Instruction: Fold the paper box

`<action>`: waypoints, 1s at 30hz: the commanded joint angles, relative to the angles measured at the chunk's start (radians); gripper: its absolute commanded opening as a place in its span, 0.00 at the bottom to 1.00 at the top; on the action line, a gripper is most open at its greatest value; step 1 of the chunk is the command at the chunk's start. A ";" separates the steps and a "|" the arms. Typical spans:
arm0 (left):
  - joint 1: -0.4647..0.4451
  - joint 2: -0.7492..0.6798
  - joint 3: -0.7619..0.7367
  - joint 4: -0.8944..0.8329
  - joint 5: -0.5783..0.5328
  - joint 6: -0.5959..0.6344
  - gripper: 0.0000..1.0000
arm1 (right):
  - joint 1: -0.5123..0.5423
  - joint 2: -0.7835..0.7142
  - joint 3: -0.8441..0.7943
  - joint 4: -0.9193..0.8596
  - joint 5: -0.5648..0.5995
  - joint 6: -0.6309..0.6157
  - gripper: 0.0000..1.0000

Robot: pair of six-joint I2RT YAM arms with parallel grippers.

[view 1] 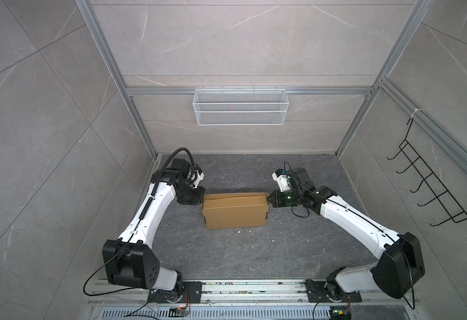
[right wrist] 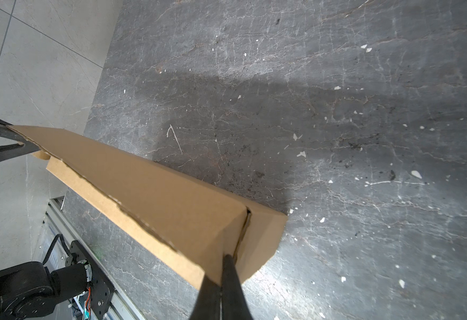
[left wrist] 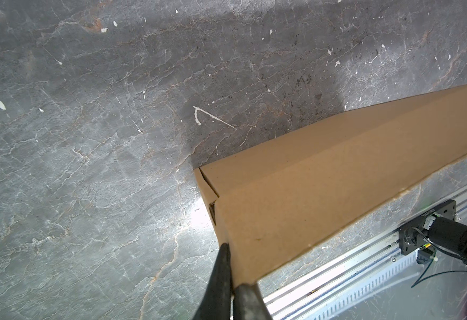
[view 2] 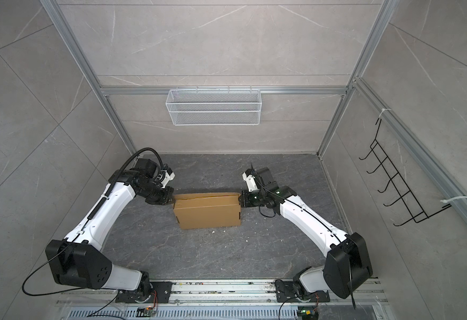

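Closed box on the table, a clenched hand at each back corner.

In both top views we see the plain brown box [view 1: 235, 213] lying mid-table [view 1: 226, 257] with its lid folded down, so its inside is hidden. The left hand [view 1: 200, 197] and right hand [view 1: 268, 198] are both clenched, their tips touching the box's two back corners. We cannot tell whether they pinch any cardboard. A white wire basket [view 1: 239, 117] hangs on the back rail and appears only in the top views. Only the wrist views show the slits at the box's corner folds, beside the black fingers [left wrist: 222, 271]. Small print on a black plate [left wrist: 431, 214] is too small to read.
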 commanded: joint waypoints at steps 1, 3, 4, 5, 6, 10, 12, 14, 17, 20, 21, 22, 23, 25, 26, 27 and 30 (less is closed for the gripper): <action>0.002 0.010 0.044 -0.020 0.057 -0.037 0.03 | 0.012 0.042 -0.027 -0.130 -0.005 0.014 0.00; 0.001 0.018 0.044 -0.017 0.085 -0.056 0.03 | 0.012 0.043 -0.027 -0.129 -0.005 0.015 0.00; 0.001 0.026 0.046 -0.020 0.099 -0.061 0.03 | 0.012 0.043 -0.026 -0.127 -0.006 0.015 0.00; 0.001 0.030 0.047 -0.025 0.102 -0.062 0.03 | 0.012 0.045 -0.025 -0.127 -0.008 0.016 0.00; 0.001 0.035 0.047 -0.030 0.095 -0.066 0.03 | 0.011 0.045 -0.025 -0.128 -0.008 0.016 0.00; 0.003 0.034 0.051 -0.032 0.059 -0.067 0.05 | 0.012 0.043 -0.024 -0.132 -0.008 0.013 0.00; 0.006 0.032 0.057 -0.027 0.069 -0.081 0.07 | 0.013 0.043 -0.026 -0.133 -0.008 0.013 0.00; 0.005 0.033 0.059 -0.017 0.076 -0.094 0.08 | 0.012 0.042 -0.026 -0.133 -0.007 0.016 0.00; 0.007 0.035 0.063 -0.013 0.086 -0.106 0.08 | 0.012 0.042 -0.027 -0.129 -0.008 0.018 0.00; 0.010 0.032 0.067 -0.013 0.089 -0.108 0.09 | 0.013 0.041 -0.026 -0.132 -0.008 0.015 0.00; 0.012 0.032 0.069 -0.016 0.086 -0.106 0.09 | 0.012 0.040 -0.026 -0.133 -0.006 0.014 0.00; 0.013 0.030 0.070 -0.017 0.084 -0.106 0.09 | 0.012 0.040 -0.027 -0.132 -0.006 0.013 0.00; 0.015 0.032 0.072 -0.019 0.081 -0.106 0.09 | 0.012 0.040 -0.026 -0.133 -0.007 0.013 0.00; 0.020 0.030 0.075 -0.020 0.083 -0.108 0.09 | 0.012 0.041 -0.026 -0.131 -0.006 0.013 0.00; 0.020 0.030 0.076 -0.018 0.083 -0.112 0.09 | 0.012 0.042 -0.026 -0.132 -0.007 0.014 0.00; 0.022 0.030 0.079 -0.018 0.086 -0.114 0.09 | 0.012 0.042 -0.025 -0.131 -0.006 0.013 0.00; 0.022 0.030 0.078 -0.027 0.099 -0.116 0.15 | 0.012 0.042 -0.026 -0.132 -0.002 0.015 0.00</action>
